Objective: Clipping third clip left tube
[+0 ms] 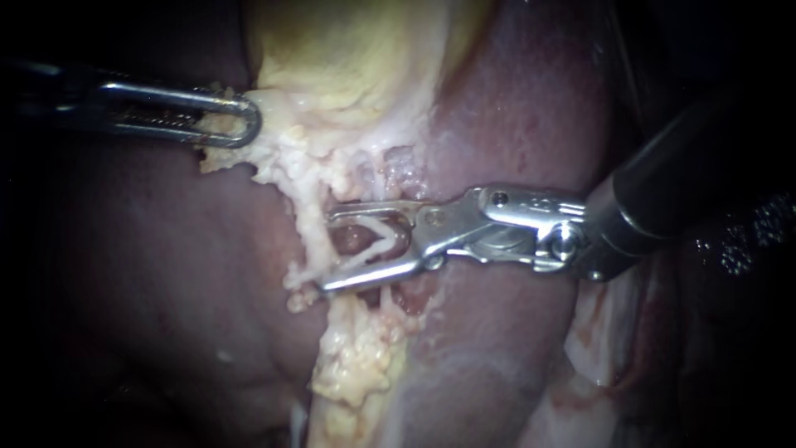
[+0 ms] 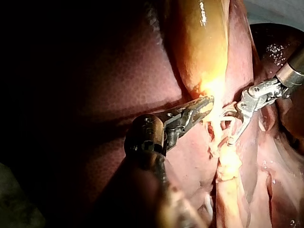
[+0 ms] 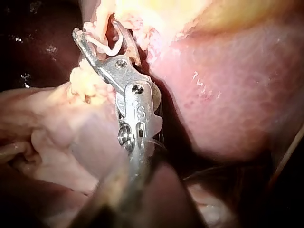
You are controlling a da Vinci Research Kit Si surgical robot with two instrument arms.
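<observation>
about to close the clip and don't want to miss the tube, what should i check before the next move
1. tube lies between the right instrument's open jaws: not yet
2. jaw tips reach past the tube: not yet
3. left instrument shut on fatty tissue, holding it aside: ok
4. clip loaded in the jaws: cannot tell
5. other clips on the tube clear of the jaws: cannot tell, none shows

Both our tools engaged
Our left tool (image 1: 247, 123) clamps tissue (image 1: 278, 158); our right tool's (image 1: 325, 251) jaws stand apart.
</observation>
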